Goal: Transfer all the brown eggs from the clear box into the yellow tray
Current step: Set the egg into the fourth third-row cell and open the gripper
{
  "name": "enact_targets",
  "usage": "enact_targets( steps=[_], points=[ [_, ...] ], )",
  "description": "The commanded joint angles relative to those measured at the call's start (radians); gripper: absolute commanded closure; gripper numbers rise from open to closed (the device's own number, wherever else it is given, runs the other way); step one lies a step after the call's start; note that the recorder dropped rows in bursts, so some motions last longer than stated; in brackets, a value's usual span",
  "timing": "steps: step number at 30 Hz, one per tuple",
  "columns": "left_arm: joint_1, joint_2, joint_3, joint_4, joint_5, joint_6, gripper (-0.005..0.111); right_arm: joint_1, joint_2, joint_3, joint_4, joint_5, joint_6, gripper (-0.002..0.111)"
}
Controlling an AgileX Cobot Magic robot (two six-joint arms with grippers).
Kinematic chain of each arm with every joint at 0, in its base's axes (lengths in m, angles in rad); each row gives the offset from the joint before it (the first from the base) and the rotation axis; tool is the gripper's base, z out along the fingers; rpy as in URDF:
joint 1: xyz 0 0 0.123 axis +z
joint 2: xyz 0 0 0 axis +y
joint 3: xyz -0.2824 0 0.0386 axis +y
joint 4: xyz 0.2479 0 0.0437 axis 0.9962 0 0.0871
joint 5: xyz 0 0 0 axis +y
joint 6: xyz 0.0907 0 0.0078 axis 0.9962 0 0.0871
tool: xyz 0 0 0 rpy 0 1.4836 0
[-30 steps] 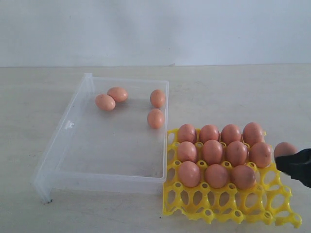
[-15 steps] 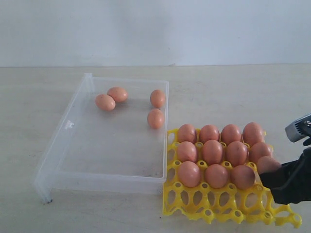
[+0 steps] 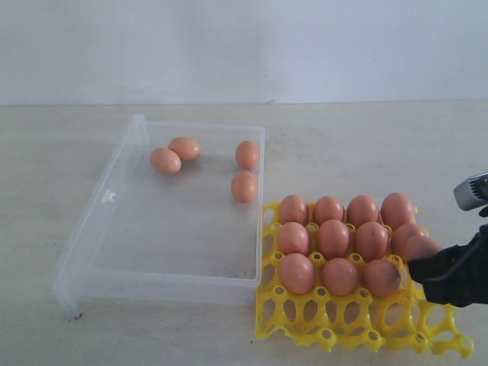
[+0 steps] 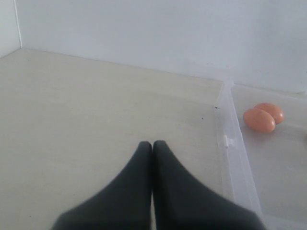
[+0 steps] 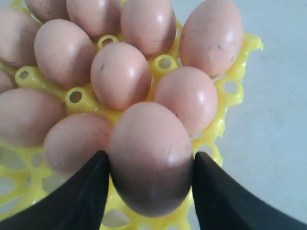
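In the exterior view the clear box [image 3: 107, 200] holds several brown eggs: a touching pair [image 3: 165, 161] at the far left and two more [image 3: 244, 186] by the right wall. The yellow tray [image 3: 343, 316] carries two full rows and three eggs in its third row. My right gripper [image 3: 424, 261] is shut on one brown egg [image 3: 421, 246] at the right end of that third row. In the right wrist view that egg [image 5: 151, 153] sits between both black fingers [image 5: 84, 191], low over the tray [image 5: 230, 88]. My left gripper [image 4: 152, 144] is shut and holds nothing, over bare table beside the box wall [image 4: 230, 143].
The tray's nearest row of cups [image 3: 358, 335] holds no eggs. The tray touches the box's right front corner. Bare beige tabletop [image 3: 381, 145] surrounds both, with a white wall behind. The left arm is outside the exterior view.
My right gripper has carried its egg leftwards and down, from beyond the tray's right edge to the end of the third row. The left gripper has not moved.
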Motion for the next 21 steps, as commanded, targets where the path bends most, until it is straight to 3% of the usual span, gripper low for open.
enact_targets(
  steps=[1,14,21],
  points=[
    [-0.005,0.003,0.0,-0.007,0.001,-0.007,0.111,0.002,0.018,-0.006,0.102,-0.025,-0.093,0.109],
    [-0.005,0.003,0.0,-0.007,0.001,-0.007,0.111,0.002,0.022,-0.006,0.106,-0.048,-0.115,0.104],
    [-0.005,0.003,0.0,-0.007,0.001,-0.007,0.111,0.002,0.022,-0.006,0.104,-0.056,-0.115,0.065]
  ],
)
